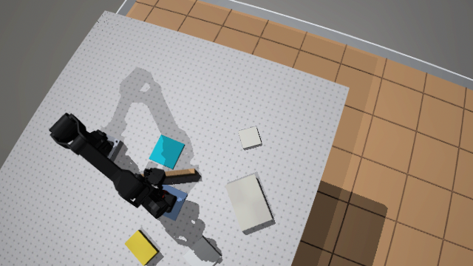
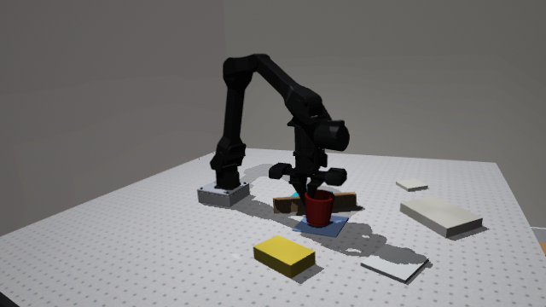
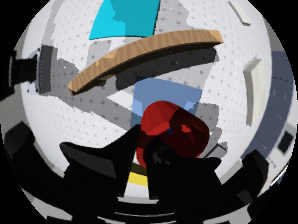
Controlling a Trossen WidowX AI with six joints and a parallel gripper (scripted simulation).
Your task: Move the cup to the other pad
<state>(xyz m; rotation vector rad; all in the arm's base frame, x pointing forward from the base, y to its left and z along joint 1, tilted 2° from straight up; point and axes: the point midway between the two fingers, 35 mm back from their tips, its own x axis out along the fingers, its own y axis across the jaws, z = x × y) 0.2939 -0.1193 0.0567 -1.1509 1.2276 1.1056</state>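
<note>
Wooden barrier (image 1: 181, 172) (image 2: 346, 200) (image 3: 150, 47) between blue pad (image 1: 179, 207) (image 2: 330, 230) (image 3: 150, 92) and cyan pad (image 1: 168, 151) (image 2: 299, 194) (image 3: 127, 17).

The top view looks steeply down from high above the perforated table (image 1: 207, 92) (image 2: 128, 239) (image 3: 65, 32), turned askew; the exterior view looks across it from just above, farther back; the wrist view looks from close over the red cup (image 2: 319, 209) (image 3: 172, 127), which it shares with the exterior view
</note>
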